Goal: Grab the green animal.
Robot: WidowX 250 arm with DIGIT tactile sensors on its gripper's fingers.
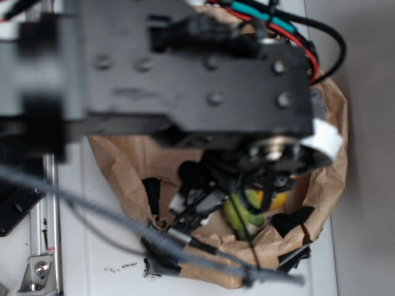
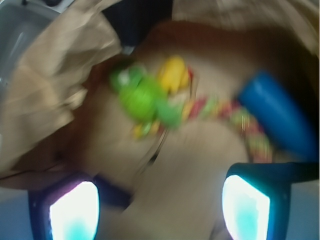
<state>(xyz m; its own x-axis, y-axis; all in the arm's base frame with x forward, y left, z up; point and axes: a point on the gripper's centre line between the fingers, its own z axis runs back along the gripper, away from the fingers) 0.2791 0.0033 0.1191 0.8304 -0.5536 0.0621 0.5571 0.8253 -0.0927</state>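
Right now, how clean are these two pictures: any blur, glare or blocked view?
Exterior view: the black robot arm sits out of focus close to the lens, hiding most of the crumpled brown paper bag. Wrist view: motion blur smears the fuzzy lime-green plush animal and multicolour braided rope; the open gripper finger pads glare white.

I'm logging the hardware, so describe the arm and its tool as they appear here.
The arm is matte black, boxy metal plates with round screw heads. Black, red and teal cables loop over it. The tool has two dark blue fingers with pale, glowing whitish-cyan pads.
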